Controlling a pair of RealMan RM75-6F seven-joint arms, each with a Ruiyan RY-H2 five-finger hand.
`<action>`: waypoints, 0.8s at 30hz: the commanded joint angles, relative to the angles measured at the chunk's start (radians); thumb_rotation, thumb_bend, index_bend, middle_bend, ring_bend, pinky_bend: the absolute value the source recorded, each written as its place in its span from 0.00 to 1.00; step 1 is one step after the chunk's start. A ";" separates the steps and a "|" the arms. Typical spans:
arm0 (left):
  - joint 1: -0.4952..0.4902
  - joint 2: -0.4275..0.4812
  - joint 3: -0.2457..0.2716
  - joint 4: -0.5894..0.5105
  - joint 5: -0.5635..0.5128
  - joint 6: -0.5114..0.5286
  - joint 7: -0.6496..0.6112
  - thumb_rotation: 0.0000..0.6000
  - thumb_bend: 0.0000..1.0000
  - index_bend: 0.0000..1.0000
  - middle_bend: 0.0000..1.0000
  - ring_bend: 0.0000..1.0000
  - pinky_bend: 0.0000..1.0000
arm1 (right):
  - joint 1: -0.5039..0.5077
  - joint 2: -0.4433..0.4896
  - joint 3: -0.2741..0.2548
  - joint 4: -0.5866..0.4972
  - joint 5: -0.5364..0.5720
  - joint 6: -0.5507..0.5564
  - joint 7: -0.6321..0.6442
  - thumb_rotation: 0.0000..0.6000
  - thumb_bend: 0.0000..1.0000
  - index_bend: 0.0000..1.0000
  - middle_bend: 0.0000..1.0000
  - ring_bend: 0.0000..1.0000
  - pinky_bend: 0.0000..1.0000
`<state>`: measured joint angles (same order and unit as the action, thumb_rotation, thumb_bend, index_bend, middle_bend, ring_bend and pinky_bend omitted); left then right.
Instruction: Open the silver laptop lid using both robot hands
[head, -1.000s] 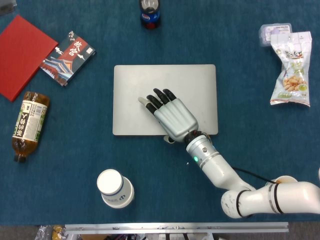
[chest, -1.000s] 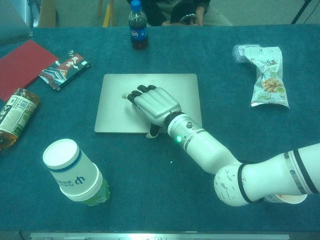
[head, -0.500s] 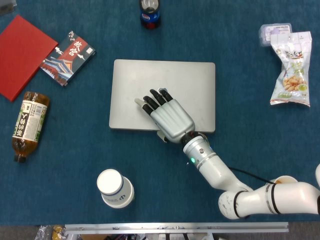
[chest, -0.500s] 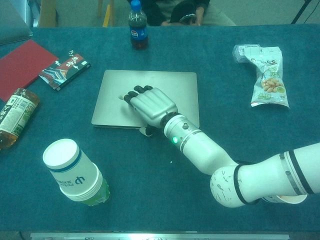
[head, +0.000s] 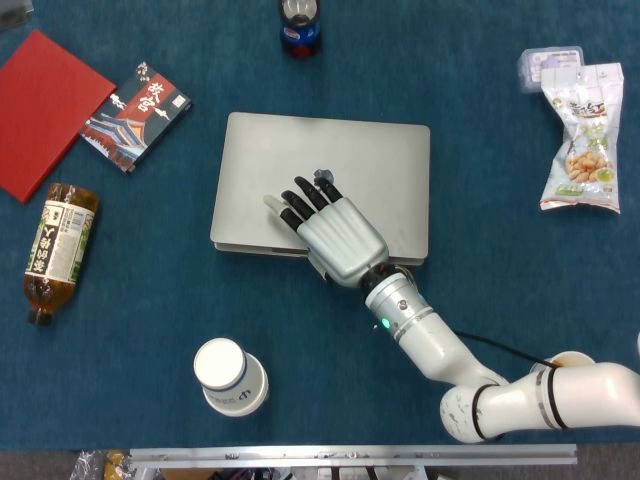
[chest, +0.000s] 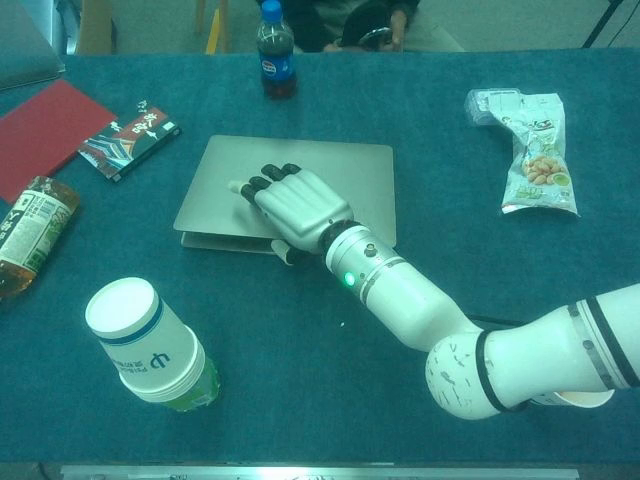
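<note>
The silver laptop (head: 372, 168) lies in the middle of the blue table, and its lid (chest: 340, 170) stands slightly raised at the front, with a dark gap along the front-left edge. My right hand (head: 335, 230) lies on the lid's front half, fingers spread flat on top. In the chest view my right hand (chest: 300, 205) shows its thumb (chest: 287, 255) tucked under the lid's front edge, so it pinches the lid. My left hand appears in neither view.
A cola bottle (head: 299, 25) stands behind the laptop. A red book (head: 40, 110), a patterned box (head: 135, 115) and a lying tea bottle (head: 60, 250) are at the left. A paper cup (head: 230, 377) stands at the front left, and a snack bag (head: 582, 135) lies at the right.
The lid's front edge has come up off the base, opening a gap at the front left. My right hand has shifted slightly left and back with it.
</note>
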<state>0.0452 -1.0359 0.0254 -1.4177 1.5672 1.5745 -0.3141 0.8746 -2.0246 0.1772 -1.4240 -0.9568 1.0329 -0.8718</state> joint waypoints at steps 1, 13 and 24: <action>-0.008 -0.007 0.000 0.009 -0.004 -0.015 -0.007 0.97 0.42 0.23 0.15 0.05 0.00 | 0.002 0.009 0.004 -0.015 0.000 0.008 -0.011 1.00 0.42 0.09 0.15 0.01 0.12; -0.051 -0.026 0.020 0.028 0.015 -0.097 -0.005 0.96 0.42 0.34 0.38 0.26 0.13 | 0.011 0.038 0.016 -0.060 0.012 0.036 -0.046 1.00 0.44 0.09 0.15 0.01 0.12; -0.118 -0.029 0.059 0.024 0.121 -0.141 -0.065 0.96 0.42 0.34 0.39 0.27 0.13 | 0.021 0.044 0.025 -0.064 0.021 0.052 -0.059 1.00 0.44 0.09 0.15 0.01 0.12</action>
<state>-0.0644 -1.0647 0.0787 -1.3926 1.6796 1.4417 -0.3736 0.8950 -1.9806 0.2022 -1.4878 -0.9361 1.0847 -0.9311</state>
